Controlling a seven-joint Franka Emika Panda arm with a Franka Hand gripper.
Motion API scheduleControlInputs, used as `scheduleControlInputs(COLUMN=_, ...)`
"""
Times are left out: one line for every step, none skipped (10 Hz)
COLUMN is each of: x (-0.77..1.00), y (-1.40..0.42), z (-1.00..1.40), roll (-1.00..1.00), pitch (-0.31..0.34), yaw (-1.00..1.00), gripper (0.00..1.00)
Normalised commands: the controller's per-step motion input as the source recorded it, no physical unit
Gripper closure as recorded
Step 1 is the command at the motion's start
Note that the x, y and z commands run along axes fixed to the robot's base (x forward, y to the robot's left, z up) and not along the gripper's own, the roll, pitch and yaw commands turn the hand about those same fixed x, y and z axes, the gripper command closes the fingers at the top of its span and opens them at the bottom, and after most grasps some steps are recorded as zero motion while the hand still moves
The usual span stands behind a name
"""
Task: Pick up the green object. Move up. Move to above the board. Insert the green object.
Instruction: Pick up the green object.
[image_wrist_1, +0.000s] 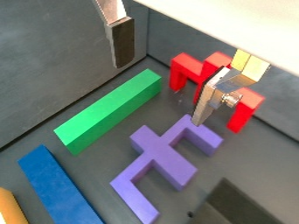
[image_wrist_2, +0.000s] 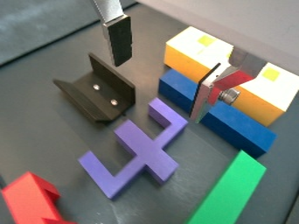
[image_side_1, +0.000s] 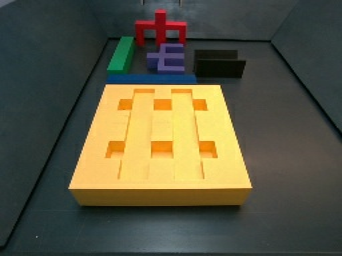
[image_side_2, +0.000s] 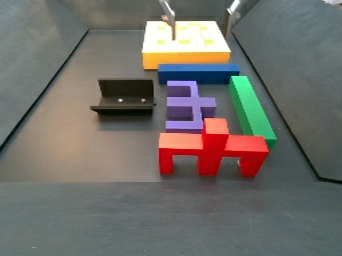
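The green object (image_wrist_1: 111, 109) is a long green bar lying flat on the dark floor beside the purple E-shaped block (image_wrist_1: 170, 157). It also shows in a wrist view (image_wrist_2: 239, 188) and in both side views (image_side_1: 123, 55) (image_side_2: 250, 105). The orange-yellow board (image_side_1: 167, 140) with square recesses lies apart from it, past the blue slab (image_side_2: 198, 70); it also shows in a side view (image_side_2: 187, 42). My gripper (image_wrist_1: 162, 90) hangs open and empty well above the pieces, over the purple block's end near the blue slab (image_wrist_2: 228, 118). It shows in a wrist view (image_wrist_2: 160, 87), and its fingers reach into a side view's top edge (image_side_2: 201, 12).
A red block (image_side_2: 211, 150) stands at the green bar's far end from the board. The dark fixture (image_side_2: 123, 97) stands on the purple block's other side. The blue slab (image_side_1: 127, 72) lies between board and purple block. Dark walls ring the floor.
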Motion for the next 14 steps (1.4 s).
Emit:
scheduleControlInputs(x=-0.72, y=-0.27, z=-0.59, roll=0.03, pitch=-0.233, yaw=0.0, gripper=0.0)
scheduleControlInputs(x=-0.73, y=-0.1, z=-0.67, roll=0.01, pitch=-0.254, yaw=0.0, gripper=0.0)
scheduleControlInputs(x=-0.72, y=0.0, z=-0.65, roll=0.0, pitch=-0.26, yaw=0.0, gripper=0.0)
scheduleControlInputs(x=-0.73, y=0.1, z=-0.42, roll=0.0, pitch=-0.16, yaw=-0.01, gripper=0.0)
scheduleControlInputs(x=-0.51, y=0.08, z=-0.43, roll=0.03, pitch=-0.183, yaw=0.0, gripper=0.0)
scheduleControlInputs(x=-0.48, y=0.17, z=-0.51, roll=0.0, pitch=-0.256, yaw=0.0, gripper=0.0)
scheduleControlInputs(x=-0.5, y=0.18, z=-0.44, roll=0.08, pitch=-0.24, yaw=0.0, gripper=0.0)
scheduleControlInputs(x=-0.13, y=0.1, z=-0.49, roll=0.09, pitch=-0.129, yaw=-0.18, gripper=0.0)
scheduleControlInputs(x=-0.1, y=0.13, z=-0.47, roll=0.1, pitch=-0.074, yaw=-0.22, gripper=0.0)
scheduleControlInputs(x=-0.32, y=0.17, z=-0.37, roll=0.11, pitch=-0.08, yaw=-0.29, gripper=0.0)
scheduleControlInputs(x=-0.15, y=0.09, z=-0.37, roll=0.1, pitch=-0.064, yaw=-0.25, gripper=0.0)
scheduleControlInputs(x=-0.22, y=0.19, z=-0.4, roll=0.07, pitch=-0.077, yaw=-0.25, gripper=0.0)
scheduleControlInputs(x=-0.43, y=0.24, z=-0.31, roll=0.03, pitch=-0.124, yaw=-0.09, gripper=0.0)
scheduleControlInputs(x=-0.31, y=0.2, z=-0.31, roll=0.0, pitch=-0.143, yaw=0.0, gripper=0.0)
